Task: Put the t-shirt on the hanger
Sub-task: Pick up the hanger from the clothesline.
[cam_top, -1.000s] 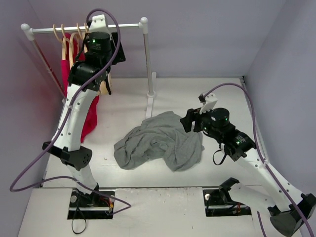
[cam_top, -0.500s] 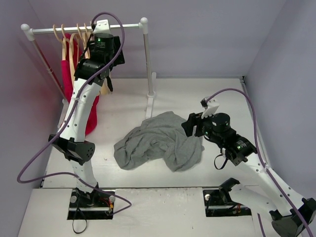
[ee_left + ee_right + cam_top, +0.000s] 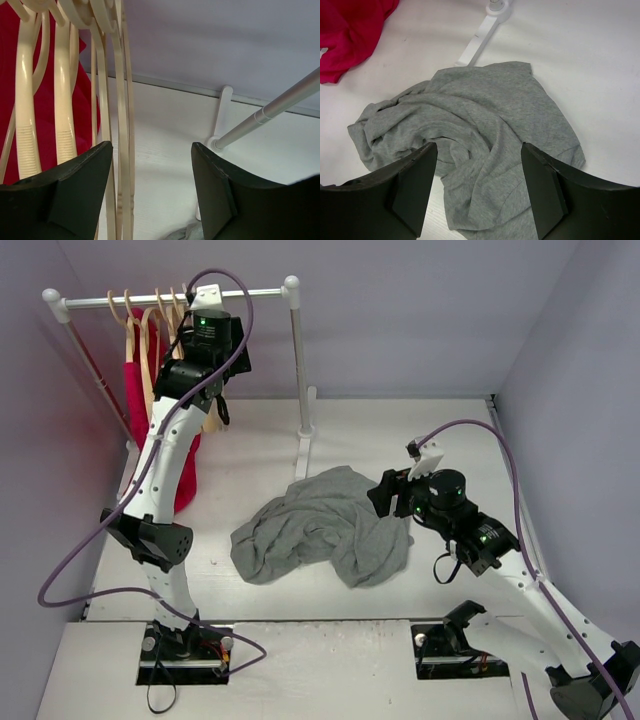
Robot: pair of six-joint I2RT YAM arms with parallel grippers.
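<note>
The grey t-shirt (image 3: pixel 325 525) lies crumpled on the white table, and it fills the middle of the right wrist view (image 3: pixel 485 125). Several pale wooden hangers (image 3: pixel 150 320) hang on the rail at the back left. My left gripper (image 3: pixel 215 400) is raised beside them and open. In the left wrist view (image 3: pixel 152 145), the thin arms of the nearest hanger (image 3: pixel 122 130) run just inside its left finger (image 3: pixel 85 170), ungripped. My right gripper (image 3: pixel 385 495) hovers open over the t-shirt's right edge (image 3: pixel 479 145) and holds nothing.
A white clothes rail (image 3: pixel 170 298) stands on a post (image 3: pixel 296 360) with a foot (image 3: pixel 485 27) just behind the t-shirt. A bright red garment (image 3: pixel 133 380) hangs at the rail's left end and reaches the table (image 3: pixel 350 30). Pale lavender walls close in the back and sides.
The left arm has come down a little beside the hangers. The right gripper has dropped a little toward the t-shirt. Both grippers stay open.
</note>
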